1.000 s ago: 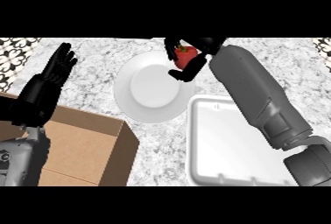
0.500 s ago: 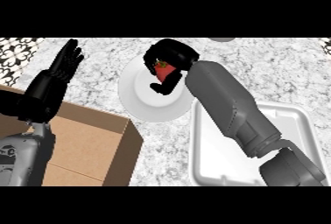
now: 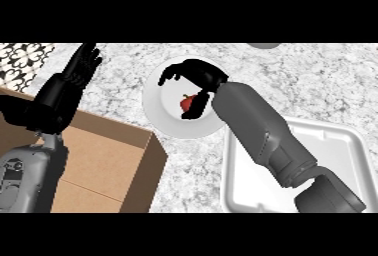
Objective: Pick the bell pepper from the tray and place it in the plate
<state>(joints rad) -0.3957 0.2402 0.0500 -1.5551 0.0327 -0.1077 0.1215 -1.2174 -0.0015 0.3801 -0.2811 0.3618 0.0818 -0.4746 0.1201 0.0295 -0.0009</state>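
The red bell pepper (image 3: pixel 187 102) lies on the white plate (image 3: pixel 156 111) at the middle of the counter. My right hand (image 3: pixel 196 74) hovers over the plate's far half. Its fingers (image 3: pixel 168 75) spread out to the left, with bare plate showing between them and the pepper. Only the thumb (image 3: pixel 199 109) runs down along the pepper's right side, touching it. The white tray (image 3: pixel 336 150) sits at the right, partly hidden under my right forearm, and holds nothing that I can see. My left hand (image 3: pixel 77 75) rests open at the upper left, fingers up.
A brown cardboard box (image 3: pixel 103 160) fills the lower left, under my left forearm. A black-and-white patterned patch (image 3: pixel 22 55) is at the far left corner. A grey round object (image 3: pixel 263 45) peeks in at the top edge.
My right hand carried the pepper leftward from the plate's far right rim to over its middle. Its fingers have spread off the pepper, which now lies on the plate.
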